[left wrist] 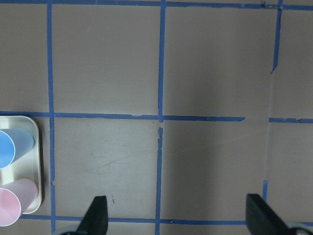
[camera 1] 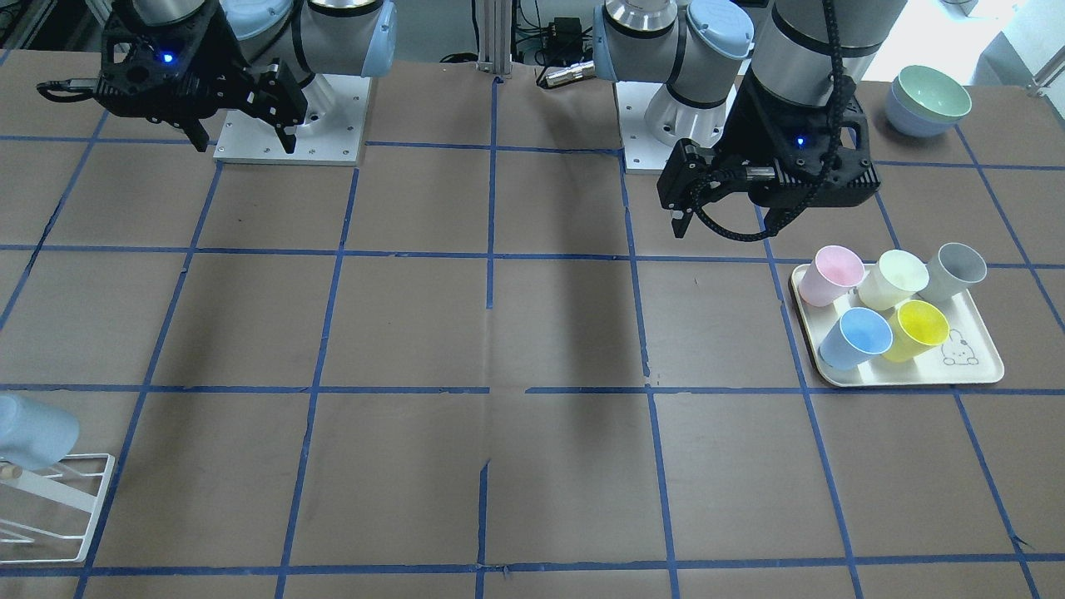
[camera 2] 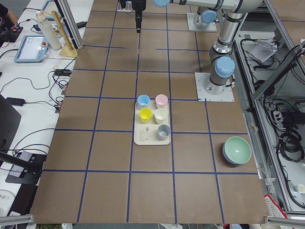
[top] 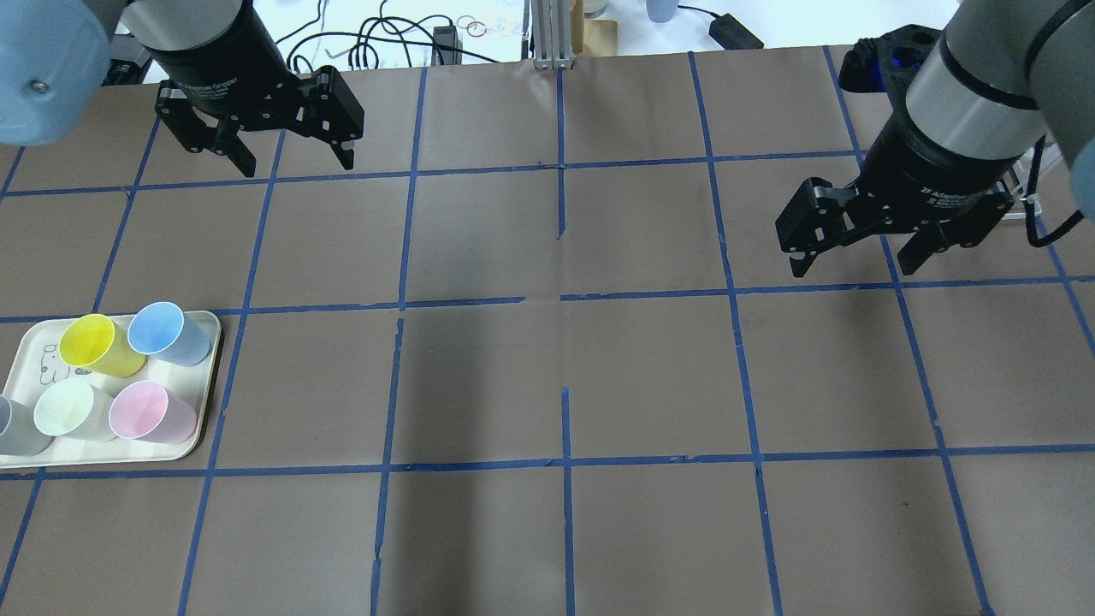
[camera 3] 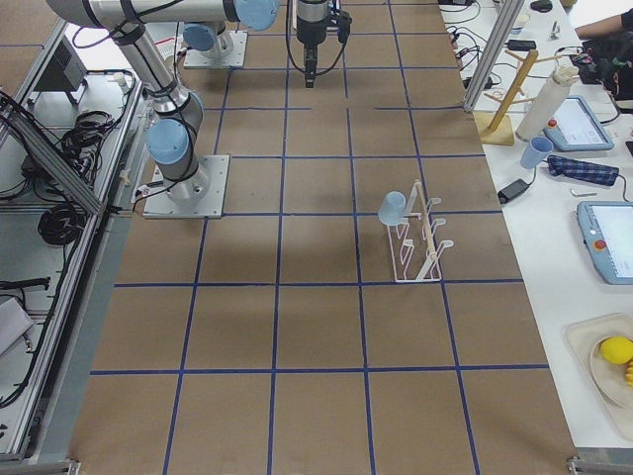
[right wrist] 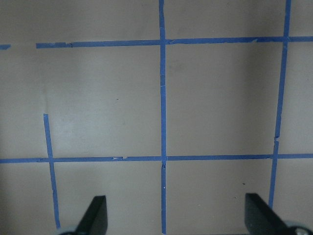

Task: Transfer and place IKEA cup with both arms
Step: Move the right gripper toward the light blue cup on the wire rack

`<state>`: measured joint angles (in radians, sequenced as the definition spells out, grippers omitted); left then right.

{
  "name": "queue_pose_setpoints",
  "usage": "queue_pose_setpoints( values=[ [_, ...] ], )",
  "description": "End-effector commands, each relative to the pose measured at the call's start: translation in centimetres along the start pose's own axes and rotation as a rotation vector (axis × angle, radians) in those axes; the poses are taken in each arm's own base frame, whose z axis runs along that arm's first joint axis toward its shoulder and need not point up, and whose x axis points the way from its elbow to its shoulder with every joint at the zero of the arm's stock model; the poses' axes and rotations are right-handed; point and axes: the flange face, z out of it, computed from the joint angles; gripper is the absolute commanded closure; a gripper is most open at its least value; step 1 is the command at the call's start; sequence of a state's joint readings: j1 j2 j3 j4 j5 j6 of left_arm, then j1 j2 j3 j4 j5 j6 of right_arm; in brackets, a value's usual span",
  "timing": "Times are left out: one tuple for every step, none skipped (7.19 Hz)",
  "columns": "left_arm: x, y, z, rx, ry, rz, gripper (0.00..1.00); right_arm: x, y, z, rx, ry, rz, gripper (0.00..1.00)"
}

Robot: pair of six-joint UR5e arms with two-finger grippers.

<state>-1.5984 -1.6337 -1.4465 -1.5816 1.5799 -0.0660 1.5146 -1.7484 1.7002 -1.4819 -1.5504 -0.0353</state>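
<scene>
The pale icy-blue IKEA cup (camera 1: 33,433) hangs tilted on a peg of the white wire rack (camera 1: 83,507) at the table's edge on my right side. It also shows in the exterior right view (camera 3: 393,208). My left gripper (top: 297,162) is open and empty, high above the table, beyond the cup tray (top: 205,428). In its wrist view (left wrist: 177,218) only bare table lies between the fingers. My right gripper (top: 855,263) is open and empty above the table's right half, away from the rack. Its wrist view (right wrist: 176,218) shows only table.
The cream tray (camera 1: 982,378) holds several upright cups: pink (camera 1: 828,276), pale green (camera 1: 892,279), grey (camera 1: 955,270), sky-blue (camera 1: 857,337), yellow (camera 1: 915,329). Stacked bowls (camera 1: 928,100) stand near my left arm's base. Blue tape lines grid the brown table.
</scene>
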Motion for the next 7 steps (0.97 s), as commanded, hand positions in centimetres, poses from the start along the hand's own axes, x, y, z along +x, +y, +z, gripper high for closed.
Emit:
queue_pose_setpoints(
  values=[
    [0.0,0.0,0.0,0.000,0.000,0.000,0.00,2.6,-0.6,0.2,-0.010,0.013,0.057,0.00],
    [0.0,0.0,0.0,0.000,0.000,0.000,0.00,4.0,-1.1,0.1,-0.002,0.015,0.065,0.00],
    [0.0,0.0,0.0,0.000,0.000,0.000,0.00,5.2,-1.9,0.5,-0.009,0.010,0.085,0.00],
    [0.0,0.0,0.0,0.000,0.000,0.000,0.00,6.5,-2.5,0.3,-0.004,0.008,0.076,0.00],
    [0.0,0.0,0.0,0.000,0.000,0.000,0.00,8.1,-3.1,-0.1,0.036,0.016,0.024,0.00],
    [0.0,0.0,0.0,0.000,0.000,0.000,0.00,9.9,-4.0,0.6,0.031,0.014,-0.029,0.00],
    [0.0,0.1,-0.2,0.003,-0.001,0.000,0.00,12.8,-5.4,1.2,0.044,0.014,-0.079,0.00]
  ],
)
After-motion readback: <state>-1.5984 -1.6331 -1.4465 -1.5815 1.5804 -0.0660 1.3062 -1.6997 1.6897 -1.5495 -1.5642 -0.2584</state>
